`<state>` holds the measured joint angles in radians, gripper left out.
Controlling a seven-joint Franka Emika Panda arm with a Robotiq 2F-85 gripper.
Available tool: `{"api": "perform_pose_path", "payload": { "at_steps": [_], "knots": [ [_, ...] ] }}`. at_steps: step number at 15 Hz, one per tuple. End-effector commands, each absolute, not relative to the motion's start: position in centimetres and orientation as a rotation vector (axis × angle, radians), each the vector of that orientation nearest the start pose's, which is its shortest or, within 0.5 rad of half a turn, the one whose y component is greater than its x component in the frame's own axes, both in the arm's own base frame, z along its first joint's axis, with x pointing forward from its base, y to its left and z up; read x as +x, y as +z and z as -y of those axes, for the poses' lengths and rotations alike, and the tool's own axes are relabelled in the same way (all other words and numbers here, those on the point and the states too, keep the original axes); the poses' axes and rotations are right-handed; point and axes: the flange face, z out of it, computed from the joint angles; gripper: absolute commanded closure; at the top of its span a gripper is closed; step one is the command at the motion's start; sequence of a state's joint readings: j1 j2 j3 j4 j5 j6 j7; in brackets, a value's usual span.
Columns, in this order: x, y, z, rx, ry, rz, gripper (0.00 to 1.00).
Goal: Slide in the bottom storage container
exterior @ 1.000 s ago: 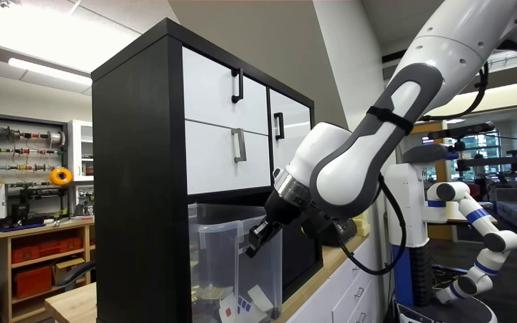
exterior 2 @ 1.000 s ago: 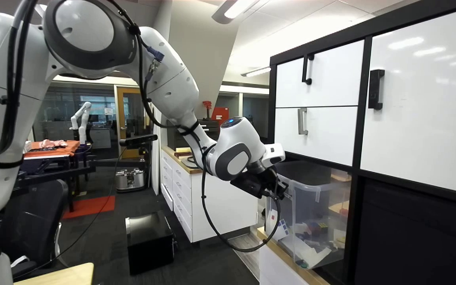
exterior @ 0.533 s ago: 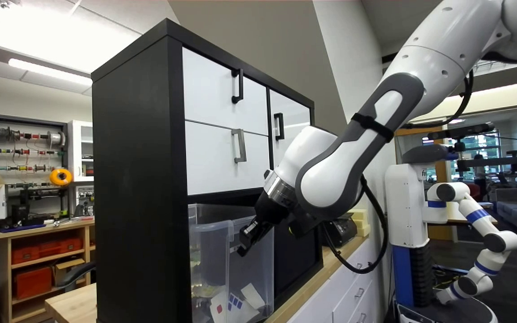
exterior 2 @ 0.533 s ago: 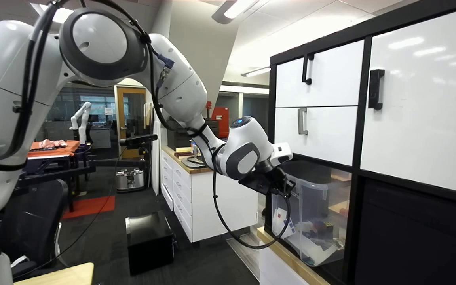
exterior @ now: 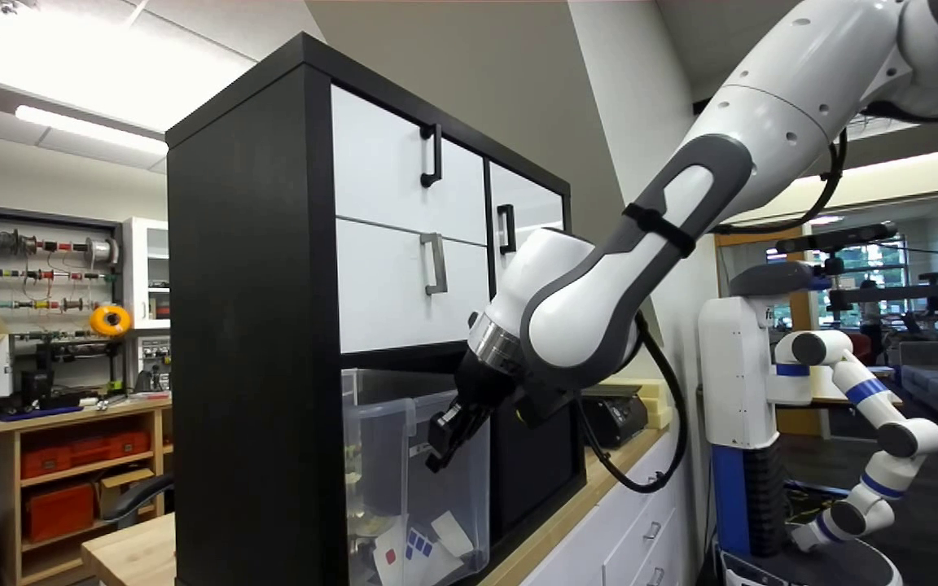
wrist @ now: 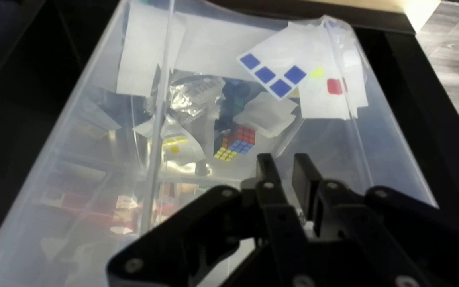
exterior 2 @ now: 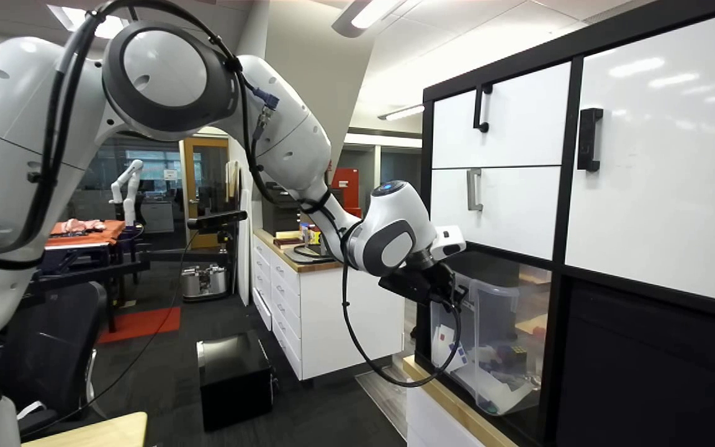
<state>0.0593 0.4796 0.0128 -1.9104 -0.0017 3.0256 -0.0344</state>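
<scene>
Large translucent clear plastic storage container [exterior: 420, 496] in the lower bay of the black-framed cabinet [exterior: 249, 325]

The container looks hazy and thick-rimmed. Through its see-through walls I make out a puzzle cube [wrist: 242, 140] with red, blue and yellow squares, a crinkled clear plastic bag [wrist: 197, 93] and white paper [wrist: 277, 65] printed with blue squares. It stands beneath two white drawer fronts [exterior: 387, 285], its front wall near the opening; whether its rim sits proud of the frame, I can't judge.

The cabinet rests on a pale wooden countertop [exterior: 567, 521] above white drawers [exterior: 632, 549]. Around it I see wire spools [exterior: 70, 246], orange-red boxes [exterior: 60, 511], a white and blue robot [exterior: 734, 374] and, in an exterior view, a black box [exterior 2: 233, 385] and an orange-red mat [exterior 2: 143, 324] on dark carpet [exterior 2: 311, 416].

The container is upright, its front wall facing out of the bay toward my white and grey arm [exterior: 591, 317]. Its front-to-back line runs into the cabinet; the back end is obscured, so I can't tell which axis is longer.

My black two-fingered gripper [wrist: 285, 167] slants down at the front wall near the rim, unclenched, its pads [wrist: 268, 171] a narrow gap apart. I can't tell whether they touch the plastic.
</scene>
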Motion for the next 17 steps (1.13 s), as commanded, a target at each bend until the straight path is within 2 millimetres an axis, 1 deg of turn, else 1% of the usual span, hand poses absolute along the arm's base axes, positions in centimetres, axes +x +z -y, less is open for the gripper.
{"api": "perform_pose_path", "payload": {
  "at_steps": [1, 4, 8, 10, 14, 15, 17],
  "knots": [
    [65.0, 32.9, -4.0, -3.047, -0.729, 0.136, 0.49],
    [63.0, 33.7, -4.1, -3.083, -0.543, 0.118, 0.30],
    [60.5, 35.8, -4.2, -3.117, -0.346, 0.060, 0.04],
    [59.5, 36.8, -4.7, -3.130, -0.264, 0.030, 0.00],
    [57.8, 38.2, -5.9, -3.141, -0.181, 0.001, 0.00],
    [59.7, 37.3, -5.5, -3.121, -0.218, 0.041, 0.00],
    [59.1, 37.7, -6.0, -3.122, -0.203, 0.034, 0.00]
  ]
}}
